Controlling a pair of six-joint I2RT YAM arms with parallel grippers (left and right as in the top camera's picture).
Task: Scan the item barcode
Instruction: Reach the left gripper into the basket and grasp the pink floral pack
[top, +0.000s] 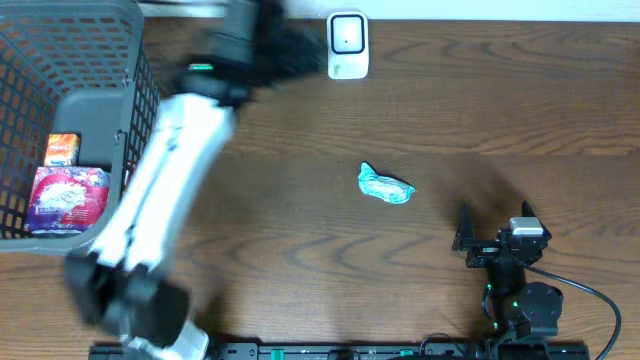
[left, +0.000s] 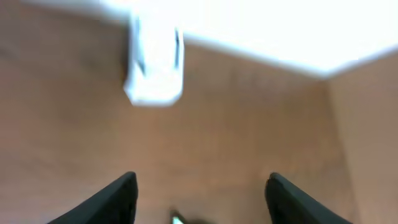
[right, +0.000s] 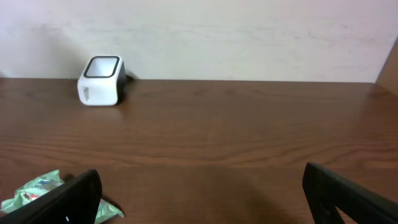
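**Surface** (top: 480, 110): brown wood. The basket (top: 30, 60) sits at 9 o'clock in the overhead view, with a purple pack (top: 68, 198) and an orange one (top: 62, 150) inside.

**Left arm** (top: 165, 190): runs from 7 o'clock up toward 12 and is blurred. Its wrist is beside the scanner (top: 347, 45). The wrist view shows the jaws spread with nothing between them. The scanner lies ahead at 11 o'clock, near but not touching.

**Right arm** (top: 520, 290): folded at 5 o'clock. Its jaws are wide, empty and facing 12.

**Scanner**: a white box at 12 o'clock by the far edge, with a pale, dark-framed window on its top face.

**Packet** (top: 385, 187): small, teal and crumpled. It lies loose on the surface just right of centre, at about 5 o'clock from the scanner and well apart from it. Neither arm holds it, and no barcode is legible.

**Judgement**: no scan is possible while the packet lies on the wood, so the step in hand is a pick-up.
- Grip one crimped end so the jaws do not cover the printed panel.
- The film looks thin and slippery, so close firmly and lift slowly.
- Turn the code side toward the window and hold it there, flat and still.
- The right arm sits nearer; the left would have to swing from 12 toward 5.
- Main risk: a crease running across the code.
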